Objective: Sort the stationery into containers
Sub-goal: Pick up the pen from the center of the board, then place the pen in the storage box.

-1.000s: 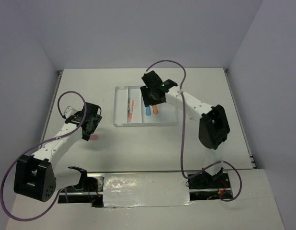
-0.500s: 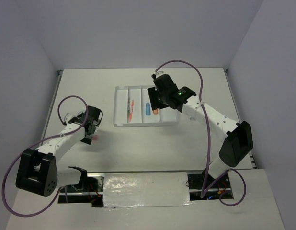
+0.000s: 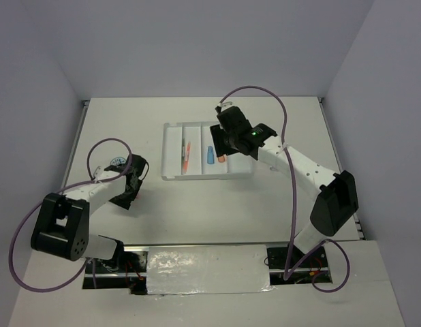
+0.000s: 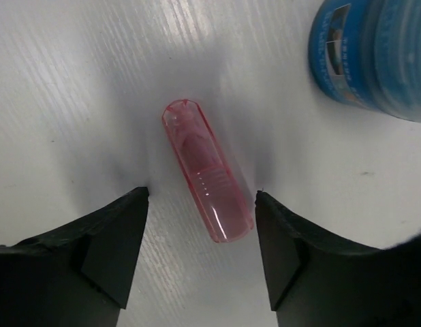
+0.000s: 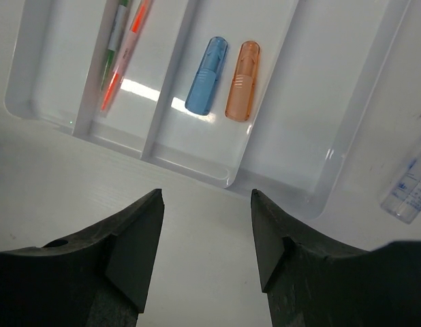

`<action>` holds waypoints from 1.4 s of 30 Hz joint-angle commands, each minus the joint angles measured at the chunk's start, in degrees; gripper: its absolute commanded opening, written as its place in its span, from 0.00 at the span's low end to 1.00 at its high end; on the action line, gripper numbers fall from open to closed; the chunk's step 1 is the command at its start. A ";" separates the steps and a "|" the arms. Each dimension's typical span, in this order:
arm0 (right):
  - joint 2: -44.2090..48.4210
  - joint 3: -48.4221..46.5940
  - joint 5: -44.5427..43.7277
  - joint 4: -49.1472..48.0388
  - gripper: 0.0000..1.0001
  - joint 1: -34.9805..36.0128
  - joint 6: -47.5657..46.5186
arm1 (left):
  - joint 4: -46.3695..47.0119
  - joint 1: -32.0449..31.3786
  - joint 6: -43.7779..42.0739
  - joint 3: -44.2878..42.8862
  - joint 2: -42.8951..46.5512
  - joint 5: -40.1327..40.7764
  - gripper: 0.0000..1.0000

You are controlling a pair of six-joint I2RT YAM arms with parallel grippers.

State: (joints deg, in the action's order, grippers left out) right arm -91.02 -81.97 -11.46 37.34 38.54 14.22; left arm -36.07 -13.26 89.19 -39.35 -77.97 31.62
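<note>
- Surface (image 3: 197,204): white and flat. It carries the tray at centre-far and the loose stationery at the left.
- Tray (image 3: 171,151): four long compartments running near to far, so like items can be grouped by lane. The leftmost and rightmost lanes look bare in the right wrist view.
- Right end effector (image 5: 205,204): jaws apart, nothing between them, hanging over the tray's near edge. Judged parked after a drop-off, or waiting.
- Left end effector (image 4: 200,204): jaws apart, low over the surface, one finger on each side of the pink capsule with a gap to each. Judged lined up for a pinch across its short axis.
- Blue-white roll (image 4: 374,54): on the surface beside the pink capsule, not touching it. It is cut off by the frame corner, its label is unreadable, and the overhead view shows only part of it by the left wrist.
- Orange pen (image 5: 125,58) and thin green pen (image 5: 114,48): lying together lengthwise in the second lane from the left. Their far ends are out of frame.
- Clear bottle (image 5: 409,187): on the surface outside the tray's right wall, clipped by the frame edge, cap not visible.
- Blue capsule (image 5: 206,75) and orange capsule (image 5: 242,80): side by side in the third lane, not touching.
- Pink capsule (image 4: 207,180): on the surface at the left, well apart from the tray, tilted relative to the fingers, unsorted.
- No second roll is in view.
</note>
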 commanded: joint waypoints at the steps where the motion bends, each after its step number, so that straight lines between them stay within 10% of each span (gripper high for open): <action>1: -0.82 0.15 -1.28 -0.87 0.61 0.39 -0.59 | -2.24 0.42 1.08 -2.48 -2.35 -0.06 0.74; 8: -0.91 -0.20 -1.37 -0.69 0.61 0.30 -0.42 | -2.60 0.51 0.46 -2.49 -4.29 -2.25 0.48; 14: 0.23 0.50 -1.46 -0.87 0.61 0.39 -0.86 | -1.89 0.51 0.29 0.68 0.35 -4.89 0.00; 22: 2.16 1.64 -1.19 -0.96 0.61 -0.31 -1.39 | -5.85 0.07 -1.38 0.86 15.20 -4.72 0.00; 27: 4.71 2.61 0.39 -1.66 0.61 -3.91 -0.51 | 16.42 -2.65 -21.43 2.08 24.36 -11.81 0.00; 35: 17.71 10.95 2.15 -6.23 0.62 -9.98 2.66 | 34.65 -13.89 -47.32 -18.35 1.57 -29.55 0.00; 42: 24.66 13.94 2.06 -2.90 0.62 -12.26 1.17 | 41.07 -17.59 -52.36 -34.29 -22.11 -34.51 0.00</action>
State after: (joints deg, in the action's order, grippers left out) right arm -68.69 -69.63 -9.56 34.30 27.24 15.99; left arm 0.30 -30.37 42.68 -70.35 -95.24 0.75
